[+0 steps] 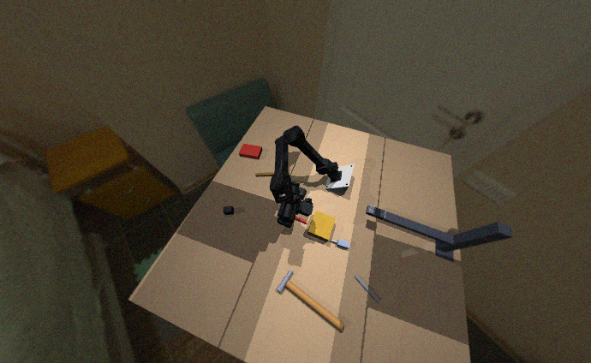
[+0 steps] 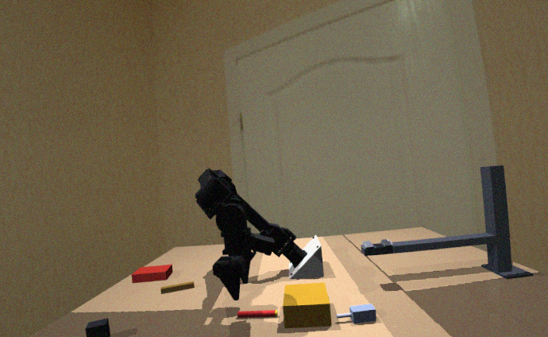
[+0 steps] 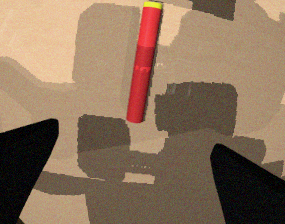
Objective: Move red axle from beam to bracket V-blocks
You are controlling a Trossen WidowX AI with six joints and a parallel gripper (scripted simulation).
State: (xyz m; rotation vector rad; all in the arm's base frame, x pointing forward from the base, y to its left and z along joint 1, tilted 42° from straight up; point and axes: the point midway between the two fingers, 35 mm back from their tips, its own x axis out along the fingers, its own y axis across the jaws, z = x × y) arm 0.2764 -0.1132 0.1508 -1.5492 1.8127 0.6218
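The red axle (image 1: 301,220) (image 2: 256,314) (image 3: 143,65) lies on the table, out of the yellow beam (image 1: 322,225) (image 2: 306,305). Its yellow-tipped end faces the beam across a small gap. My gripper (image 2: 240,291) (image 3: 137,140) is open and empty, above the table near the axle's far end from the beam. In the wrist view the axle's plain red end lies just beyond the line between the fingertips. The dark blue-grey bracket (image 1: 410,224) (image 2: 439,242) stands to the right; its raised arm carries the V-blocks (image 1: 374,210) (image 2: 376,245) at its free end, with nothing in them.
A light-blue block with a thin rod (image 1: 343,243) (image 2: 363,312) lies beside the beam, opposite the axle. A hammer (image 1: 313,305), thin grey bar (image 1: 367,288), red block (image 1: 250,151) (image 2: 152,273), brass bar (image 1: 264,174) (image 2: 177,287) and dark cube (image 1: 229,210) (image 2: 97,327) lie around.
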